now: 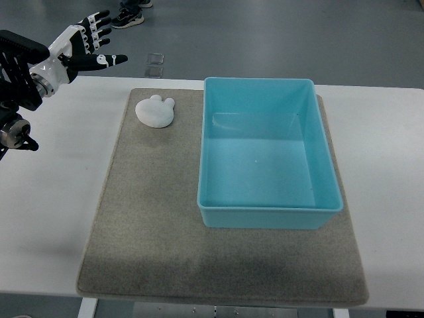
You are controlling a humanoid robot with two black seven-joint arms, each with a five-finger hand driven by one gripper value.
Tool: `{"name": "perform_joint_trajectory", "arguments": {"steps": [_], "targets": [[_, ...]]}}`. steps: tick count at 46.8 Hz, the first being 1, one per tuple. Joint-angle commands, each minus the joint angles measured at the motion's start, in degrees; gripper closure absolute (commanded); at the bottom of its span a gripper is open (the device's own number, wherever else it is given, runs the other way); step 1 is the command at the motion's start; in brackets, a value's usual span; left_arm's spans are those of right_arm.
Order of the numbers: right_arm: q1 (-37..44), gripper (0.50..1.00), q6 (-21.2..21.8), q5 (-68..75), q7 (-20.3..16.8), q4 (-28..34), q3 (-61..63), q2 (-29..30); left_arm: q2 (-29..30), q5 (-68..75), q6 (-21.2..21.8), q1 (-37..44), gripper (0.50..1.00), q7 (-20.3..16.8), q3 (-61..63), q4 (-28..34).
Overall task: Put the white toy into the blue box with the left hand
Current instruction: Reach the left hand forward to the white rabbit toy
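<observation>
- The left hand (89, 41) hovers with fingers spread and nothing in them, up and left of the white toy (155, 111).
- The toy lies on the grey mat (152, 218), just left of the blue box (268, 154).
- The hand should descend squarely over the toy, closing around its body.
- The box holds nothing.

Mat (152, 225) lies on table (46, 218), centred. Box (268, 213) sits on mat, right half, nothing inside. Toy (155, 111) lies on mat at far left corner, just left of box, apart from it. Left hand (86, 43) in air beyond table's far left edge, left of toy, not touching it
</observation>
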Motion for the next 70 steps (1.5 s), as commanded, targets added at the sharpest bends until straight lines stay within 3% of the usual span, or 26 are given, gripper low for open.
{"name": "perform_joint_trajectory", "arguments": {"steps": [1, 20, 26, 47, 59, 70], "targets": [[0.0, 0.564, 0.0, 0.0, 0.0, 0.0, 0.0, 0.0, 0.05, 9.52, 0.07, -0.4, 0.508, -0.14, 0.05, -0.2], [0.0, 0.564, 0.0, 0.0, 0.0, 0.0, 0.0, 0.0, -0.65, 36.52, 4.64, -3.3, 0.506, -0.32, 1.46, -0.55], [-0.09, 0.564, 0.0, 0.0, 0.0, 0.0, 0.0, 0.0, -0.92, 40.65, 6.13, -3.83, 0.508, -2.08, 4.97, -0.55], [0.0, 0.564, 0.0, 0.0, 0.0, 0.0, 0.0, 0.0, -1.97, 43.82, 8.95, -6.47, 0.534, -4.19, 15.7, 0.32], [0.0, 0.564, 0.0, 0.0, 0.0, 0.0, 0.0, 0.0, -3.82, 46.37, 12.46, -6.82, 0.583, -4.89, 18.33, 6.12], [0.0, 0.564, 0.0, 0.0, 0.0, 0.09, 0.0, 0.0, -5.4, 46.19, 12.64, -6.82, 0.636, -4.8, 19.04, 7.0]]}}
